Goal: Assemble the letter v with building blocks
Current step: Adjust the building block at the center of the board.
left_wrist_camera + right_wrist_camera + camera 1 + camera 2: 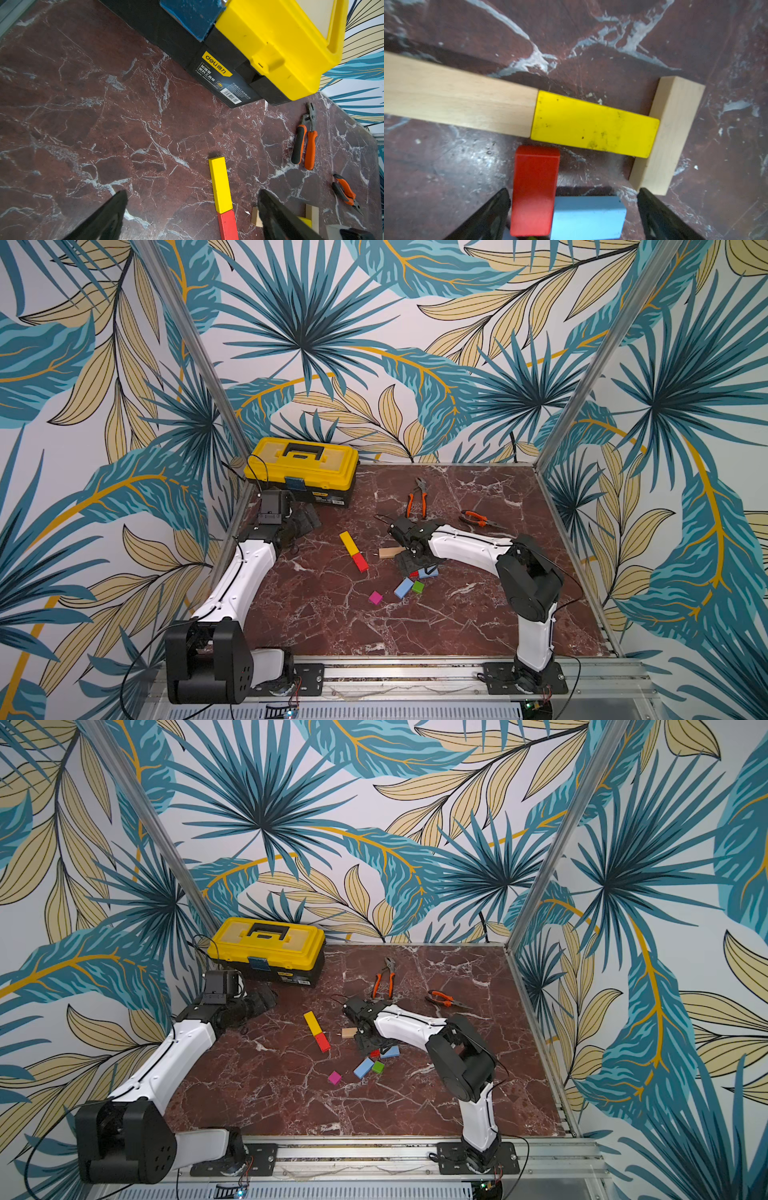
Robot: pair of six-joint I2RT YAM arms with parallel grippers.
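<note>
Right jaws spread wide, a short red wooden block [534, 191] and light-blue wooden block [588, 218] between them; left jaws likewise spread.

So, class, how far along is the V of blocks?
Done: one arm, the yellow bar end to end with the red block. In hand: nothing; the right gripper hangs open over a second red block and a light-blue block; the left gripper is open too. Left: the point, with the magenta cube lying apart, and the whole second arm.
</note>
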